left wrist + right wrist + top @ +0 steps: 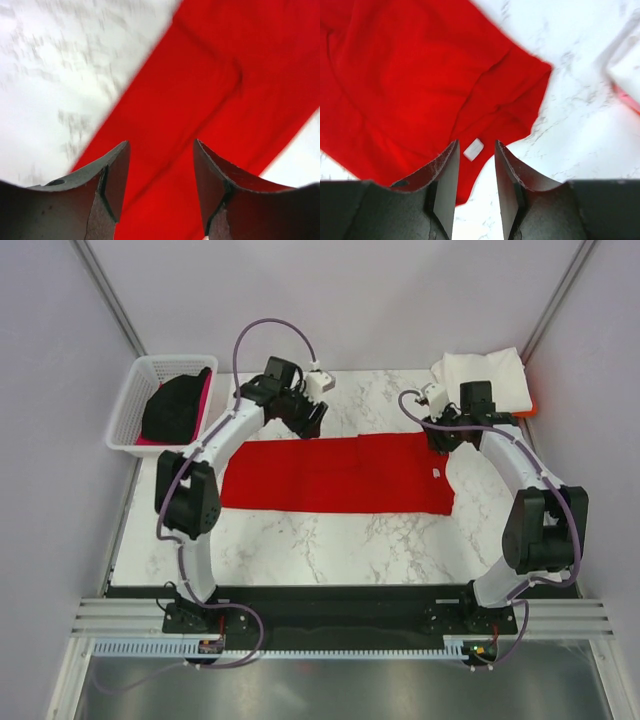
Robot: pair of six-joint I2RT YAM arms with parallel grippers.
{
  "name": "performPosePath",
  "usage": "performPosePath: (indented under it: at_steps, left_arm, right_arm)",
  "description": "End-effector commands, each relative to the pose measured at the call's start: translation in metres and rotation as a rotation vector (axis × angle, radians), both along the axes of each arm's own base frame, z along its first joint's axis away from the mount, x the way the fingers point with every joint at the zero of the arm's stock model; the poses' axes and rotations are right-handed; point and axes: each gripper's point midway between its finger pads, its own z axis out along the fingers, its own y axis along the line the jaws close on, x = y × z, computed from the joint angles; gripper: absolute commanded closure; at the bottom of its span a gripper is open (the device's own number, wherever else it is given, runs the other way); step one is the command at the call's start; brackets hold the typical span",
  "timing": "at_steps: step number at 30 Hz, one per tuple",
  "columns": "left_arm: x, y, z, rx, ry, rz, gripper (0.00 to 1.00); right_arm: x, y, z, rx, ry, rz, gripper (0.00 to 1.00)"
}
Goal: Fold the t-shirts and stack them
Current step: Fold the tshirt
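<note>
The red t-shirt point(340, 475) lies on the marble table as a long folded strip running left to right. My left gripper point(312, 425) hovers over its far edge near the middle. Its jaws stand open above red cloth point(210, 90) with nothing between them point(161, 150). My right gripper point(440, 440) hangs over the strip's right end, open point(476, 147) and holding nothing. A small white tag point(473, 149) on the red cloth point(405, 75) shows in the gap between its fingers. A white t-shirt point(485, 375) lies folded at the back right on an orange one point(528, 408).
A white lattice basket point(128, 405) stands at the back left, holding a black shirt point(175, 405) and a magenta-pink one point(207, 390). Grey walls close in the table on three sides. The white stack's edge point(625, 75) shows at the right of the right wrist view.
</note>
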Motion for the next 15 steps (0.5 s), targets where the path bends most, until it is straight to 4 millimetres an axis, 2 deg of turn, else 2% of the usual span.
performPosePath:
  at_steps: [1, 2, 3, 4, 6, 9, 11, 15]
  left_arm:
    - [-0.047, 0.061, -0.023, 0.234, -0.069, -0.16, 0.39]
    - [-0.051, 0.076, -0.023, 0.284, -0.114, -0.209, 0.39]
    - [-0.057, 0.089, -0.015, 0.318, -0.148, -0.215, 0.39]
    - [-0.073, 0.102, -0.033, 0.352, -0.112, -0.235, 0.38]
    - [-0.078, 0.124, -0.038, 0.382, -0.114, -0.229, 0.37]
    - [-0.086, 0.151, -0.051, 0.407, -0.064, -0.177, 0.39]
    - [-0.095, 0.168, -0.067, 0.427, -0.016, -0.155, 0.42]
    - [-0.107, 0.187, -0.097, 0.456, 0.072, -0.123, 0.44]
  right_arm:
    - [-0.037, 0.008, -0.021, -0.031, 0.119, 0.174, 0.58]
    - [-0.044, 0.007, -0.019, -0.052, 0.113, 0.203, 0.58]
    - [-0.053, 0.003, -0.027, -0.091, 0.118, 0.255, 0.57]
    - [-0.063, 0.002, -0.03, -0.103, 0.143, 0.281, 0.56]
    - [-0.072, -0.002, -0.035, -0.127, 0.159, 0.289, 0.55]
    - [-0.075, 0.0, -0.043, -0.104, 0.196, 0.266, 0.55]
    - [-0.076, 0.004, -0.05, -0.06, 0.231, 0.23, 0.55]
    - [-0.069, 0.006, -0.07, -0.02, 0.28, 0.123, 0.54]
